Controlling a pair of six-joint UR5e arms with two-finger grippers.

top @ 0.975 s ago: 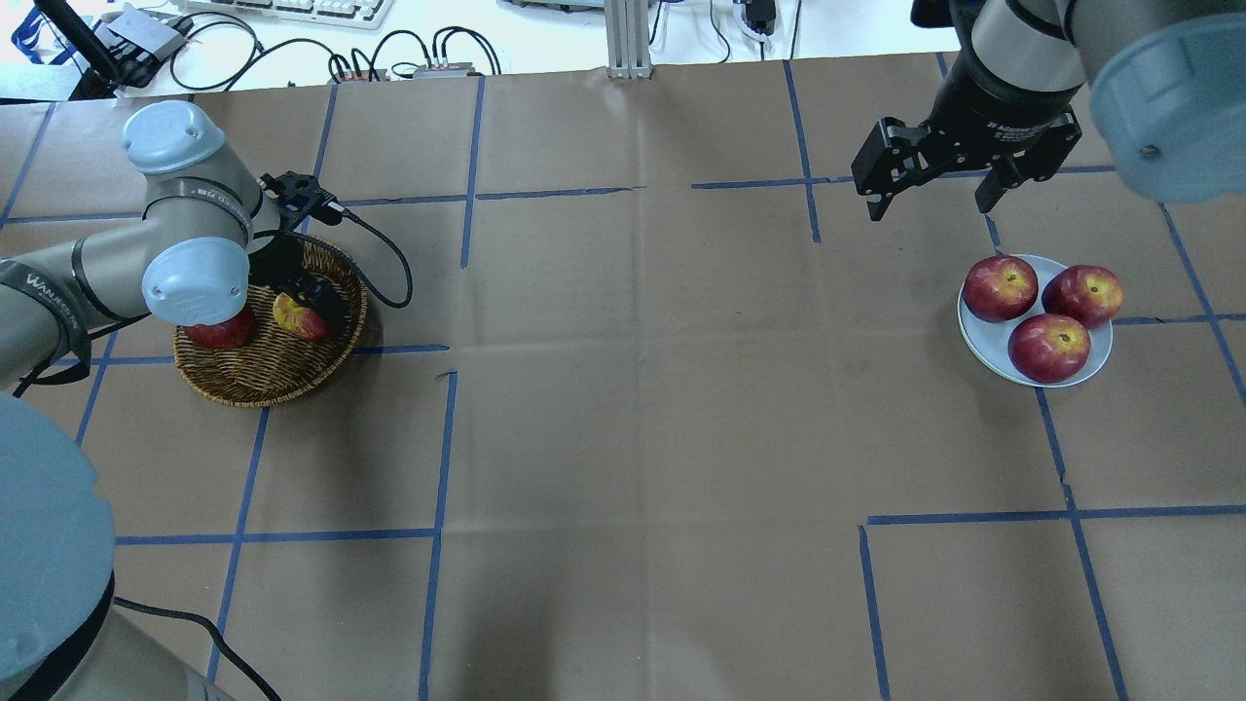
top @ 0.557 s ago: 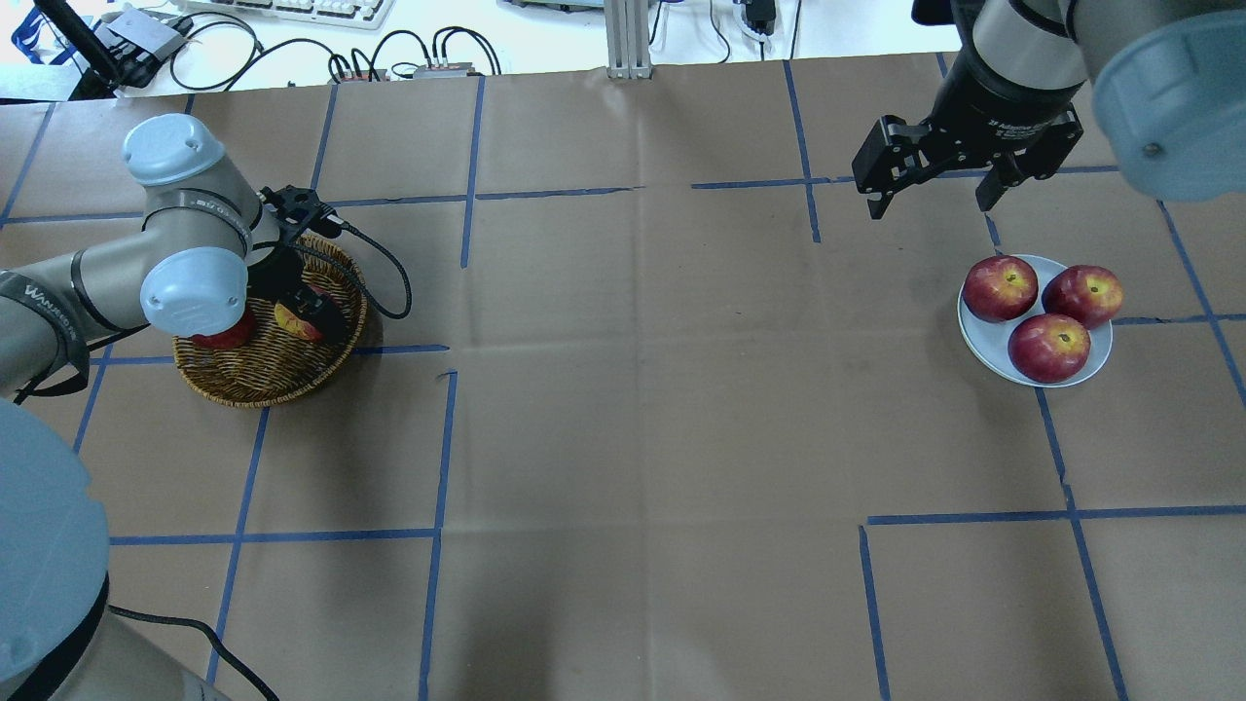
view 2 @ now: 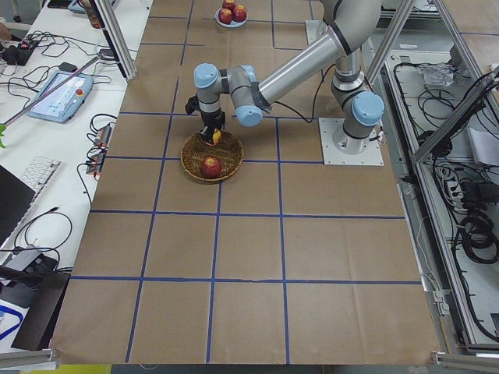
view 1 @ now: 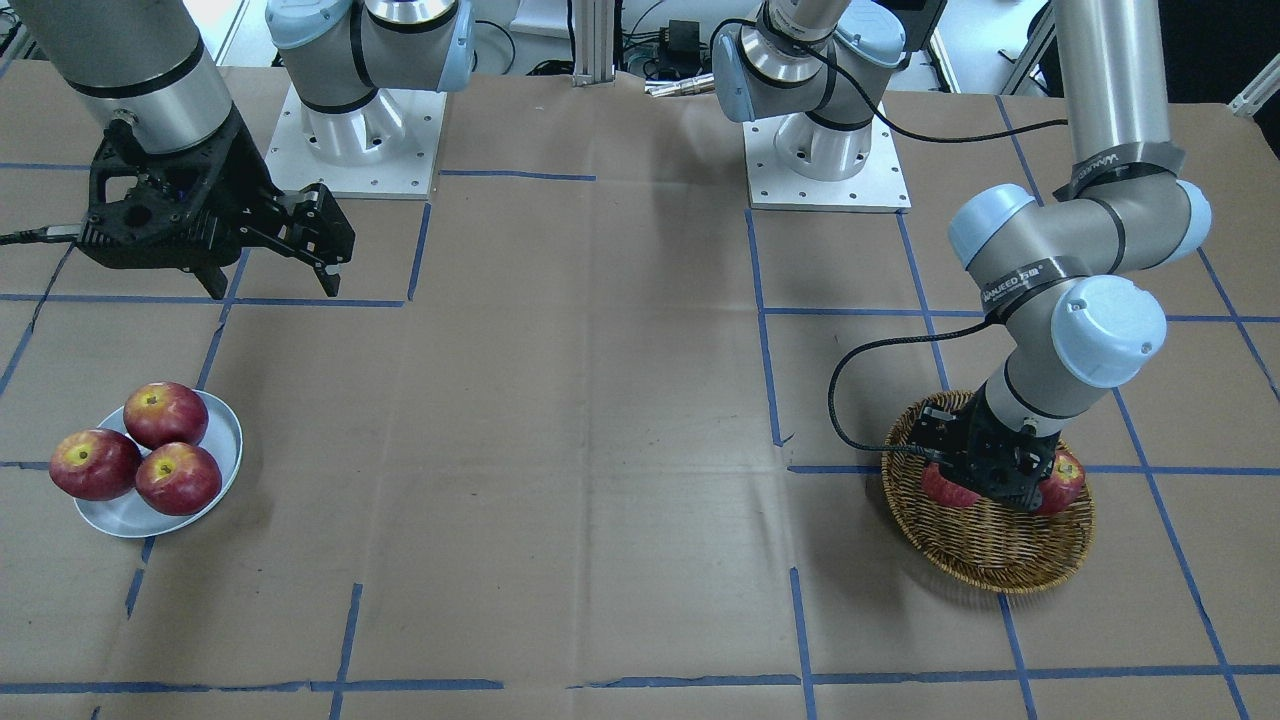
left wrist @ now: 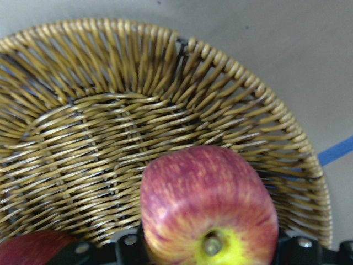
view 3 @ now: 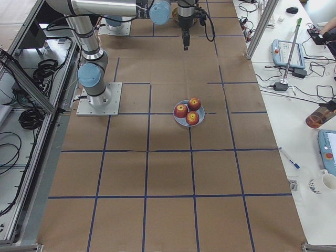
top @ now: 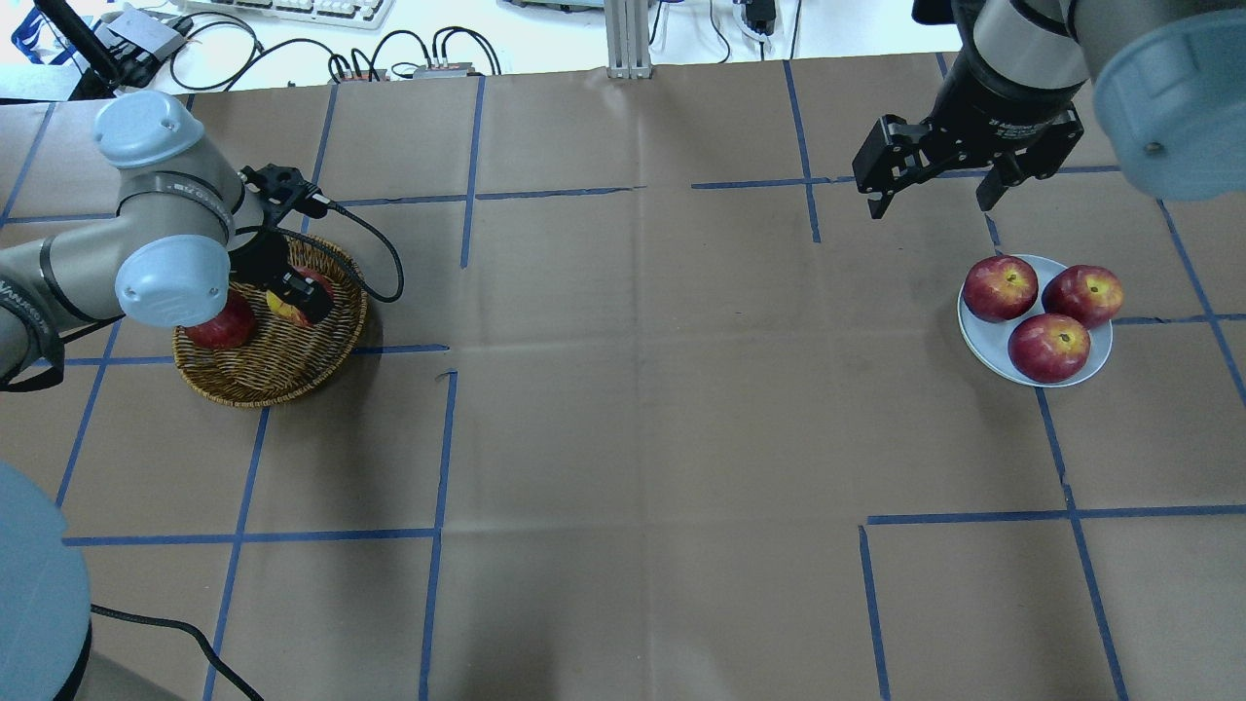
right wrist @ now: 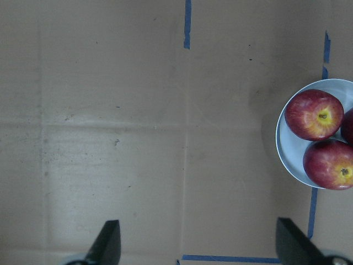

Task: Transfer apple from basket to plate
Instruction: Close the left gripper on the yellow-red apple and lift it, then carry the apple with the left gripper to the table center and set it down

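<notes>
The apple (left wrist: 207, 210), light red with a yellow patch round the stem, sits between the fingers of my left gripper (top: 292, 302) inside the wicker basket (top: 273, 385), on the side nearer the table's middle. The gripper is shut on it. The apple also shows in the overhead view (top: 287, 310) and, partly hidden by the wrist, in the front view (view 1: 942, 488). The pale plate (top: 983, 336) lies far to the right and holds three dark red apples (top: 1048, 348). My right gripper (top: 933, 200) is open and empty, hovering beyond the plate.
A second, darker red apple (top: 222, 329) lies in the basket's other half, partly under my left arm's wrist. The left wrist cable (top: 384, 263) loops over the basket's far rim. Blue tape lines cross the brown paper table.
My left arm's elbow and wrist have shifted toward the view's left and far side, and the gripped apple has moved slightly that way inside the basket. The right arm has not moved.
</notes>
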